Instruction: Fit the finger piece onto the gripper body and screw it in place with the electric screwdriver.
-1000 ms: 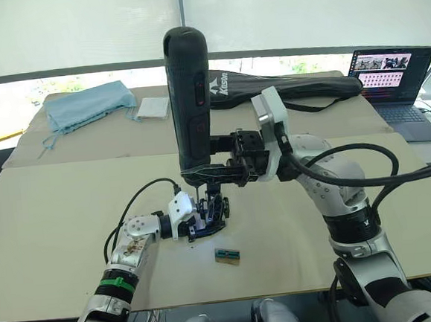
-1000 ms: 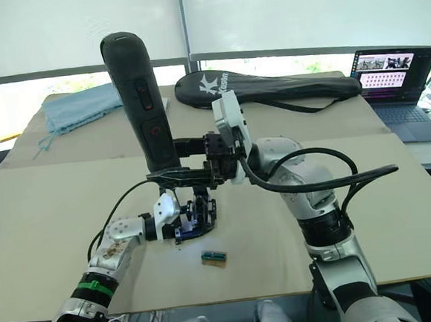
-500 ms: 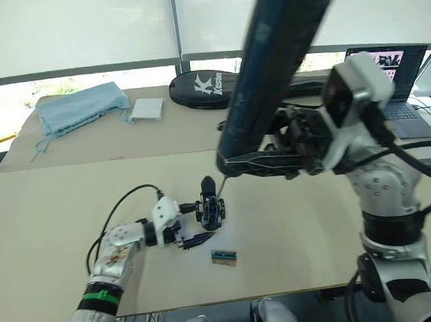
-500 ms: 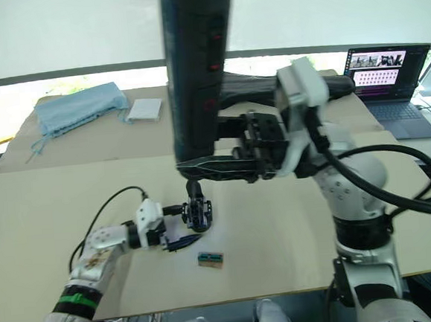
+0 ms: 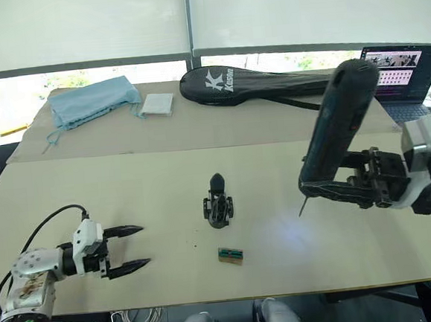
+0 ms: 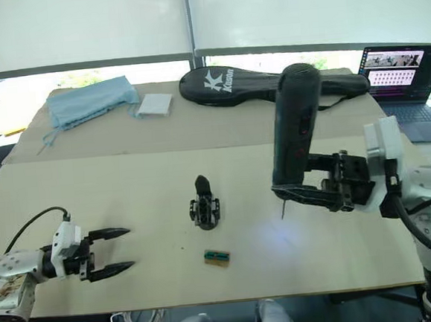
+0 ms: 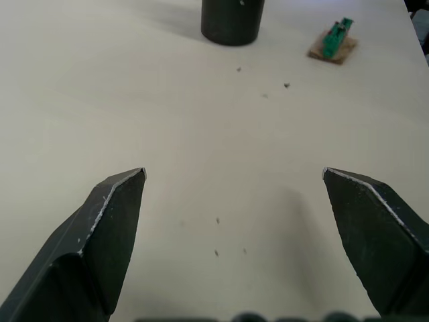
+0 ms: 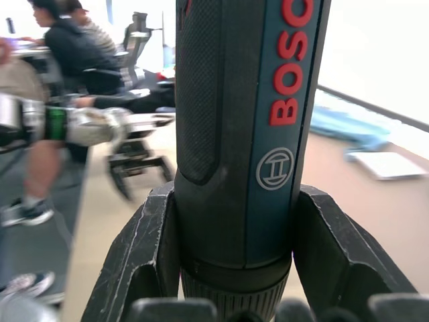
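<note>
Gripper body stands mid-bench, finger piece on top. Right tool clenches the electric screwdriver, tilted; it might slip. Left tool gapes empty, bracing nothing, so the assembly could topple.

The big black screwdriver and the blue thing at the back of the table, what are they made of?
The electric screwdriver looks like hard plastic: its grip has a dotted, rubbery-looking texture beside a smooth dark panel with red letters, and its thin bit looks like metal. The blue thing looks like soft cloth, since it lies wrinkled and floppy with loose strings.
</note>
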You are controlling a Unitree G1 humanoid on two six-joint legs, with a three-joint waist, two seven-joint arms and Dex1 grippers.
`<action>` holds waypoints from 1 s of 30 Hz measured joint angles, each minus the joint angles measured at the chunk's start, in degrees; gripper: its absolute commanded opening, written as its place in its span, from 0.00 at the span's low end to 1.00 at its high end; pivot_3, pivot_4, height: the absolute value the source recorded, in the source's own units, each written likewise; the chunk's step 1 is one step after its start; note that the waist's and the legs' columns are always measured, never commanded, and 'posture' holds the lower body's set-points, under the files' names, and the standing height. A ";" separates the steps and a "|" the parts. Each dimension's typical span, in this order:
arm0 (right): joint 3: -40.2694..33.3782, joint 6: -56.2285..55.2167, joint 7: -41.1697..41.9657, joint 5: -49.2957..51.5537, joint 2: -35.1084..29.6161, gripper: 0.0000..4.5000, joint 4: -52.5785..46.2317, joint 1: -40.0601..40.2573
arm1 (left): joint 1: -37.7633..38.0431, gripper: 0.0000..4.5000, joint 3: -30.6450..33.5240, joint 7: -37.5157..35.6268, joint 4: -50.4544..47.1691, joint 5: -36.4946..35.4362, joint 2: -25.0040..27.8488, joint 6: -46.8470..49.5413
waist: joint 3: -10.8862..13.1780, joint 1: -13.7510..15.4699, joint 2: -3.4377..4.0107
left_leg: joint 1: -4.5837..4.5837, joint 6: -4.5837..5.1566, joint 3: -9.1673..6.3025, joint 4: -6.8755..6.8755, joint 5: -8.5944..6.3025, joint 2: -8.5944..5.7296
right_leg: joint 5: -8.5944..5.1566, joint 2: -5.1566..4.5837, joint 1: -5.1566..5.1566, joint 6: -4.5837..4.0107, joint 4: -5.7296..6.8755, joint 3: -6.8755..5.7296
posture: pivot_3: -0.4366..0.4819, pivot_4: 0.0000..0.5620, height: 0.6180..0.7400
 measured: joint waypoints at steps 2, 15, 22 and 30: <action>0.26 -0.41 -1.25 0.16 1.76 0.43 -1.86 1.03 | 0.75 0.99 -0.23 -1.43 -2.50 -1.14 0.05 1.48 | 0.10 -0.04 0.05 | -0.01 -0.10 0.00 0.00 -0.05 0.00 | 0.00 0.00 -0.01 0.00 0.01 0.01 | 0.48 0.27 1.00; 21.97 -2.28 -6.88 -0.66 14.07 0.43 -8.74 -8.30 | -1.14 0.99 -13.46 5.94 -20.69 5.12 -9.36 3.95 | 0.23 0.13 0.08 | 0.02 -0.03 0.00 0.11 0.05 -0.13 | 0.03 0.04 0.08 0.05 0.01 -0.01 | 0.48 0.27 1.00; 28.60 -6.93 -2.74 -6.11 16.81 0.43 -5.64 -7.44 | -2.53 0.99 -19.66 10.64 -19.37 10.48 -13.73 3.65 | 0.24 -0.08 0.06 | 0.05 -0.06 0.00 0.14 0.08 -0.14 | 0.04 0.10 0.08 0.08 0.03 -0.01 | 0.48 0.27 1.00; 31.18 -9.17 -0.18 -9.12 17.13 0.43 -3.10 -6.62 | -4.04 0.99 -21.98 13.15 -17.89 12.73 -16.06 1.53 | 0.23 0.28 0.08 | 0.16 -0.06 -0.01 0.17 0.08 -0.16 | 0.05 0.05 0.20 0.09 0.04 -0.01 | 0.48 0.27 1.00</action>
